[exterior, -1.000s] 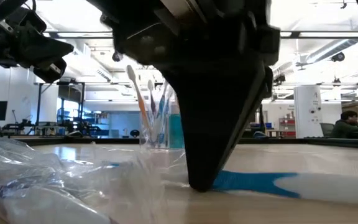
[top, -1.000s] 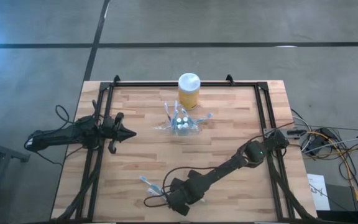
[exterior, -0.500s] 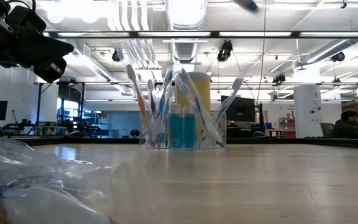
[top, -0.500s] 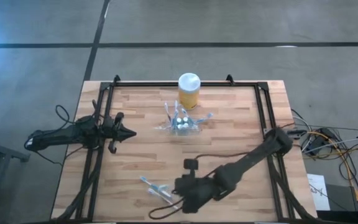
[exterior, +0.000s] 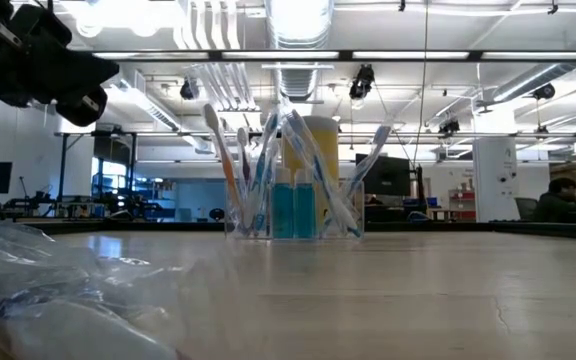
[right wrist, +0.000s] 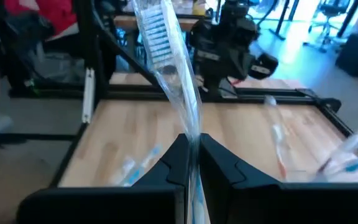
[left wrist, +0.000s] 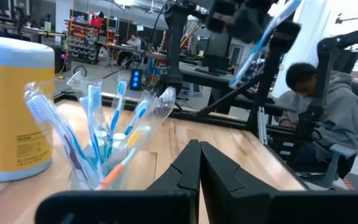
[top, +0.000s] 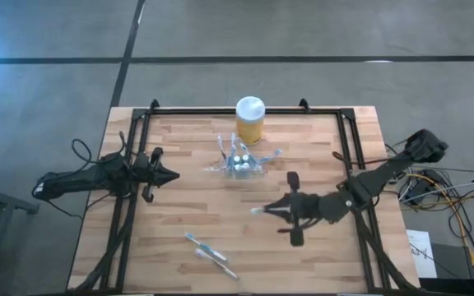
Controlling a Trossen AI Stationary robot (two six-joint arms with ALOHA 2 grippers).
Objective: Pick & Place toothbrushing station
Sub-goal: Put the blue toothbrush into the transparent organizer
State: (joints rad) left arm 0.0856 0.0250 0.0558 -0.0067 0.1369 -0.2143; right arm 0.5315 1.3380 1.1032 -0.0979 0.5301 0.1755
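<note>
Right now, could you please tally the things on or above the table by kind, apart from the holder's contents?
Yellow jar: 1
Clear holder: 1
Loose wrapped toothbrushes on the table: 2
Wrapped toothbrush in the right gripper: 1
Total: 5

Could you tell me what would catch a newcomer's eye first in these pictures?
Probably the right tool, raised over the table's middle and shut on a wrapped toothbrush. Next, the toothbrushing station, bristling with brushes in front of the yellow jar at the far edge. The left tool waits, shut, at the left.
</note>
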